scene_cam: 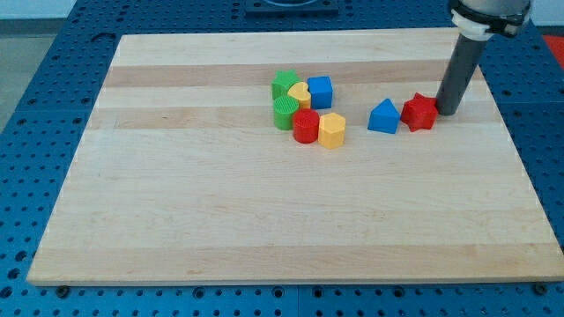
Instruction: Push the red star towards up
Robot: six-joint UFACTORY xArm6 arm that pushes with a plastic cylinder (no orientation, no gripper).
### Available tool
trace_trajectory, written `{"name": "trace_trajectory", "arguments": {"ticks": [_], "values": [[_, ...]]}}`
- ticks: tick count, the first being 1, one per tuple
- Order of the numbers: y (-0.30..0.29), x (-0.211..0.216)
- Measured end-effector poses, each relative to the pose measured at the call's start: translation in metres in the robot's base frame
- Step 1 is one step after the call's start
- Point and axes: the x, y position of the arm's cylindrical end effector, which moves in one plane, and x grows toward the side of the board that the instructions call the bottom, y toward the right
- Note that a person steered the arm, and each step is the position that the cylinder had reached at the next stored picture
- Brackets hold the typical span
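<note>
Board (220, 211) of pale wood is taking up nearly everything, lying on a blue pegged table (35, 106). Near the middle, toward the far side, six blocks are huddling: a green block (284, 84), a green cylinder (285, 113), a yellow heart (300, 93), a blue cube (320, 92), a red cylinder (306, 125) and a yellow hexagon (331, 130). Apart on the right a blue triangle (383, 116) is sitting just left of the red star (420, 112). The rod is standing with my tip (447, 112) touching or almost touching the star's right side, not its near side. There being no jaws, nothing is gripping. I reckon the tip needs to circle nearer before shoving the star farward.
</note>
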Motion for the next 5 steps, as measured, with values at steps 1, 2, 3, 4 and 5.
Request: {"name": "trace_trajectory", "arguments": {"ticks": [1, 2, 3, 4, 5], "values": [[0.0, 0.01], [-0.002, 0.038], [-0.015, 0.068], [-0.045, 0.071], [-0.057, 0.065]]}}
